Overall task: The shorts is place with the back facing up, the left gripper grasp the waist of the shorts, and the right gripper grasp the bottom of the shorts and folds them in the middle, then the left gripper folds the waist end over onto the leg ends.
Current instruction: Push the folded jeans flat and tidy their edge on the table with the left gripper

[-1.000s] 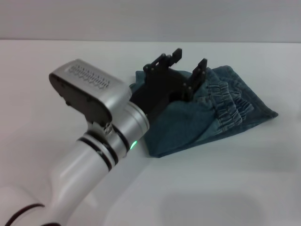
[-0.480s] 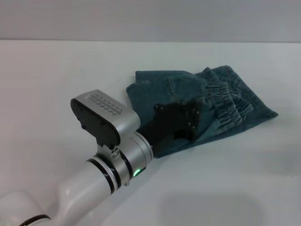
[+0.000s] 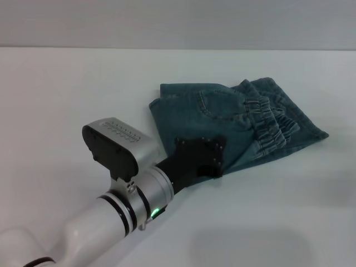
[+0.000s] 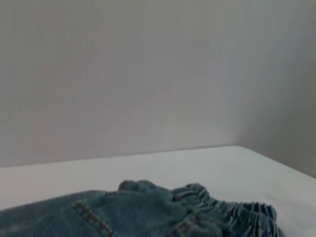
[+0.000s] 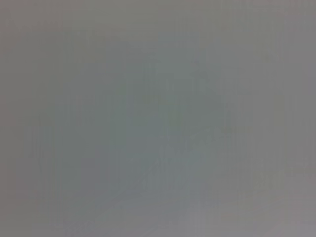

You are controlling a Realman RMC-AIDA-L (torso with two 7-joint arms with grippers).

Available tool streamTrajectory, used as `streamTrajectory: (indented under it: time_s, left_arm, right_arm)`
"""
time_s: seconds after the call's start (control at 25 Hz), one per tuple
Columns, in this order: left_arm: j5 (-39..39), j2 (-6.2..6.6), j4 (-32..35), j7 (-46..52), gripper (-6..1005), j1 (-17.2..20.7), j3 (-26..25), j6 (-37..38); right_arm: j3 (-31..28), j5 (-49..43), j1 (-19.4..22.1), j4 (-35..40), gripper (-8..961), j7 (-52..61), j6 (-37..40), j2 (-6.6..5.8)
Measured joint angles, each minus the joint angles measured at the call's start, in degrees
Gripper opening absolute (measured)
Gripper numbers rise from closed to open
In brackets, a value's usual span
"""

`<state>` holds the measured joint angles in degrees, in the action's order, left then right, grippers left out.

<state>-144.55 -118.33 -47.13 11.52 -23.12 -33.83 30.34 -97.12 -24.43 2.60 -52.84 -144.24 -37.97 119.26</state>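
White table runs across my whole head view, meeting a pale grey wall at the far edge. From the near left my left arm reaches in, silver wrist with a green light, and the left gripper sits low over the near left edge of the shorts. From here I see only the black back of the claw, so though its jaws are closed, I cannot tell whether they have any cloth. The shorts lie folded in a compact bundle right of centre on the table, smooth denim with a curved pocket seam toward the left, and the waist of the shorts gathered in ruffles toward the right, lying on top of the layers beneath. My left wrist view looks across the denim, with the ruffled band at its far end. My right wrist view gives me only a flat grey blur, and the right gripper appears nowhere.
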Motion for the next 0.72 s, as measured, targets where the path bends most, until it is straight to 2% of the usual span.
streamTrajectory:
  time_s: [0.32,0.72]
  left_arm:
    - [-0.03,0.1,1.85,1.61,5,-0.2,0.52,-1.8]
    - [-0.01,-0.14,9.23,9.27,15,-6.05,0.2,-1.69]
  right_arm:
    - [0.46,0.0,-0.5,0.3,-1,0.0,0.01,0.0]
    - [0.67,0.0,-0.48,0.06,-1,0.27,-0.65,0.07]
